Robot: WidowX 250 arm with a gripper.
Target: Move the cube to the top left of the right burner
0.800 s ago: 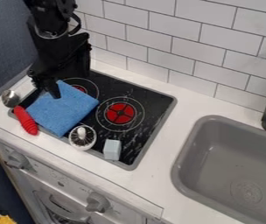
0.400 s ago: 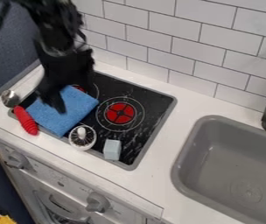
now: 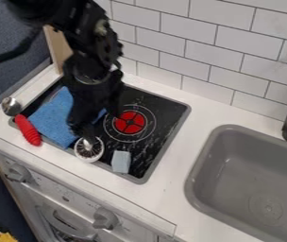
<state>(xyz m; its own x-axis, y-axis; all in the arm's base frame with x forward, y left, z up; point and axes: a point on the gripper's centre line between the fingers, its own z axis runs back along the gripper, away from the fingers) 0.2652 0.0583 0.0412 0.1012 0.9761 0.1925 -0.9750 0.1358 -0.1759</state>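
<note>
The black gripper (image 3: 102, 125) hangs over the front middle of the stove, its fingers apart in the open state with nothing seen between them. One fingertip is just above the round white brush, the other nearer the right burner. The pale blue-grey cube (image 3: 121, 161) rests near the stove's front right corner, to the right of the gripper and apart from it. Behind the cube lies the right burner (image 3: 130, 122), a red disc with rings around it. The left burner is hidden behind the arm.
A folded blue cloth (image 3: 55, 117) covers the stove's left part, partly behind the gripper. The white brush (image 3: 89, 153) stands left of the cube. A red-handled utensil (image 3: 28, 130) and metal ladle (image 3: 11, 106) lie at left; the grey sink (image 3: 253, 175) is at right.
The arm and gripper have moved right and toward the front, from over the blue cloth to above the brush. The cube has stayed in place.
</note>
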